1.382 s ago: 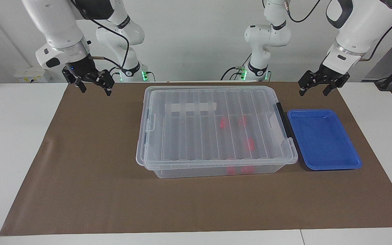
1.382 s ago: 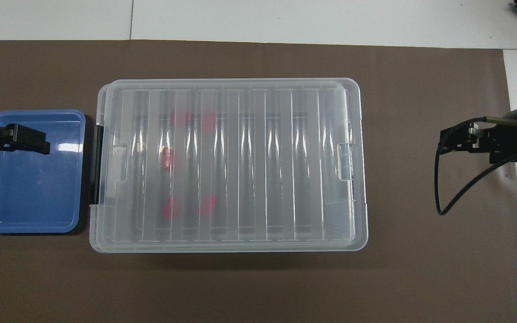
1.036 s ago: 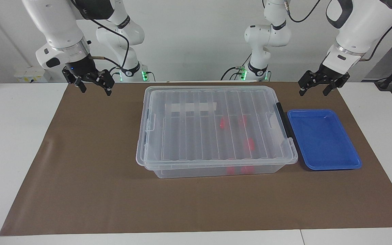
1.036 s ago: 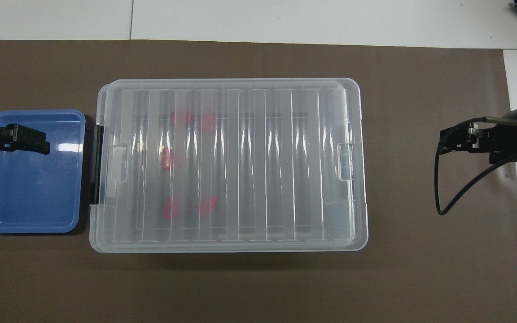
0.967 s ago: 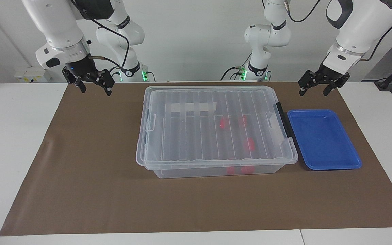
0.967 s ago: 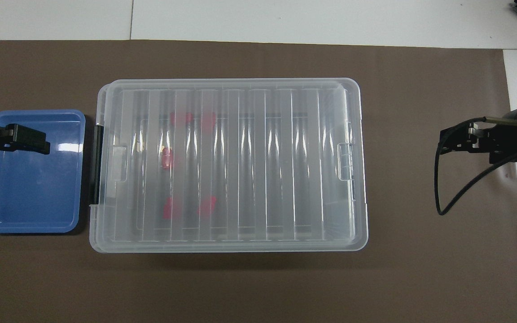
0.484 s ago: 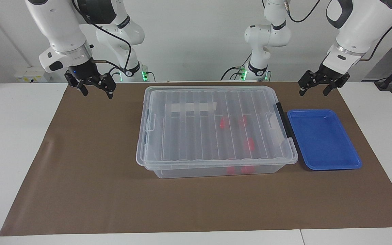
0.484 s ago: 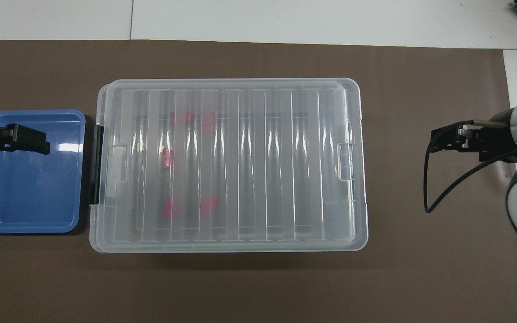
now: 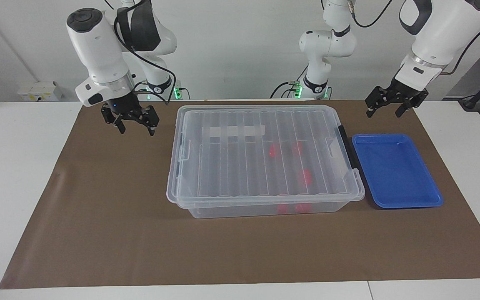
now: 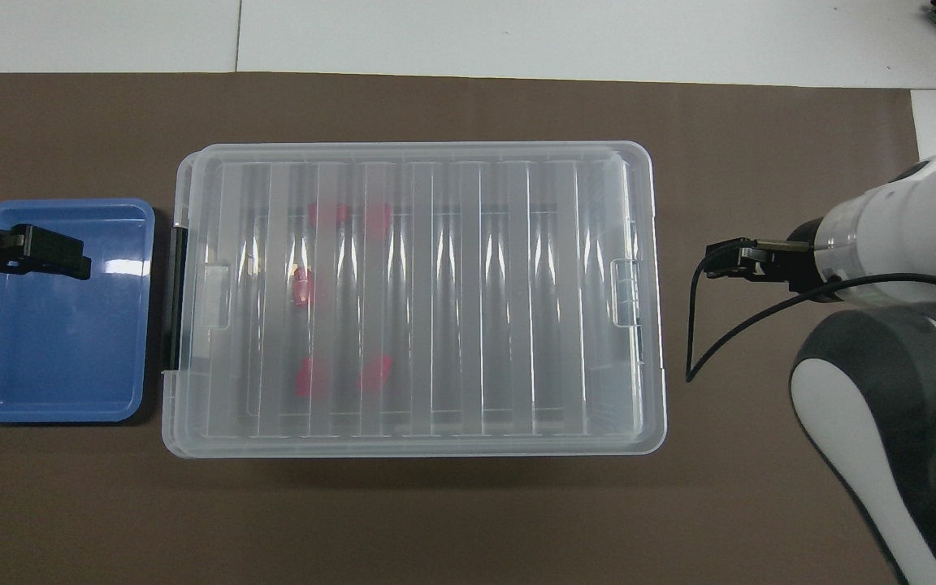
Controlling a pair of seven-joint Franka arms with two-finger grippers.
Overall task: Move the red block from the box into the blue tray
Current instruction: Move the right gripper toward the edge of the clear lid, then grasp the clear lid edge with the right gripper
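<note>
The box [image 9: 244, 166] [image 10: 517, 301] stands mid-mat, clear, with its ribbed lid on. Through the lid I see several red blocks [image 9: 274, 151] [image 10: 302, 286] lying inside, toward the left arm's end. The blue tray [image 9: 394, 166] [image 10: 54, 349] lies bare beside that end of the box. My left gripper [image 9: 383, 113] [image 10: 37, 252] hangs open in the air at the tray, holding nothing. Above the mat, my right gripper [image 9: 136, 130] [image 10: 720, 262] is open and empty beside the box's other end, apart from it.
A brown mat [image 9: 111, 216] [image 10: 760, 487] covers the table under everything. A black latch [image 9: 347, 146] [image 10: 174, 296] runs along the box's tray-side end, a clear latch [image 10: 624, 292] along the other. The right arm's elbow [image 10: 882, 422] hangs over the mat's corner.
My right arm has swung in and down toward the box's end, its gripper still open. The left arm, the box, the blocks and the tray have not moved.
</note>
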